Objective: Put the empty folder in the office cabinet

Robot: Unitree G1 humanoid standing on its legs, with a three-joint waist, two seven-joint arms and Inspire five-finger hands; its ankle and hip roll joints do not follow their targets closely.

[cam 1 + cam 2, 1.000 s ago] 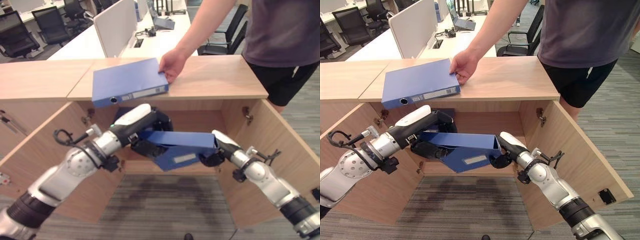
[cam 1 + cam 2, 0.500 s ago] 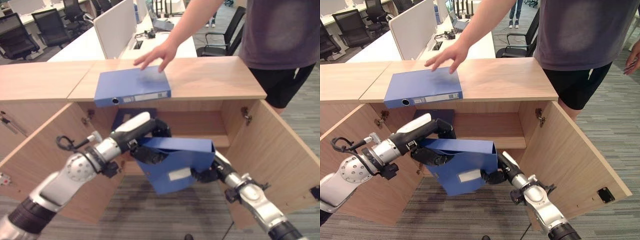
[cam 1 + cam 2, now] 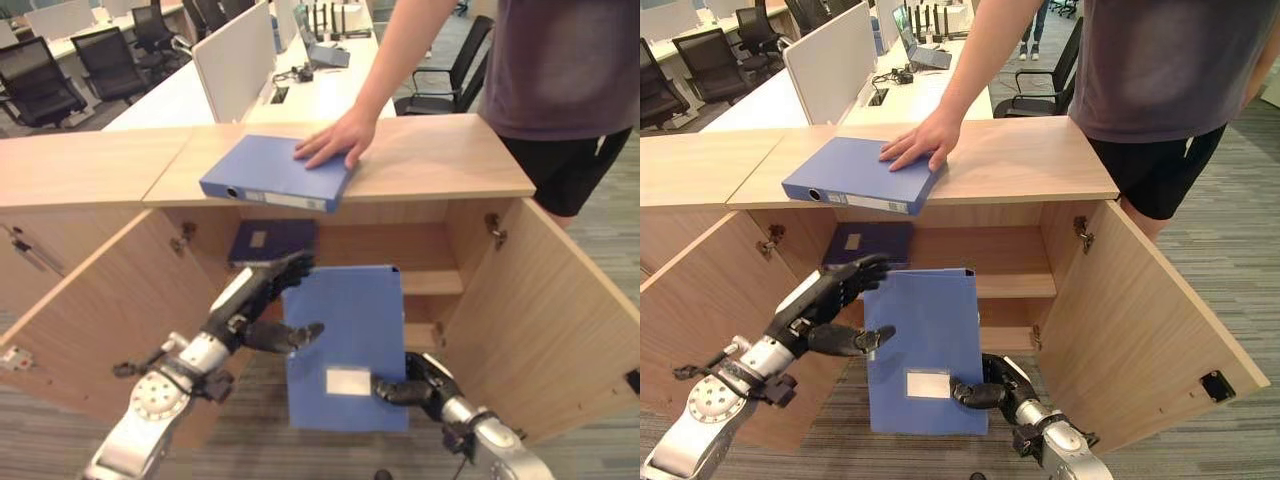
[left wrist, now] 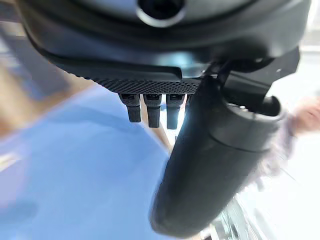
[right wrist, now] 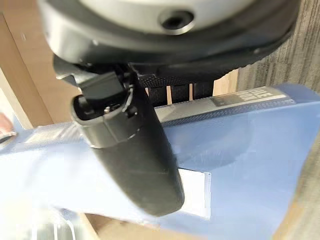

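Note:
A blue folder with a white label hangs upright in front of the open office cabinet. My right hand is shut on its lower right edge, thumb on the front face, fingers behind. My left hand is open by the folder's upper left edge, fingers spread, thumb pointing at the edge. The left wrist view has the blue cover past the hand. A second blue folder lies on the cabinet top under a person's hand.
Both cabinet doors stand open, left and right. A dark blue folder lies on the upper left shelf; a shelf is bare on the right. The person stands behind the cabinet's right end. Desks and chairs lie beyond.
The folder swung from lying tilted to hanging upright and lower. My left hand let go and opened. My right hand dropped with it. The person turned the top folder.

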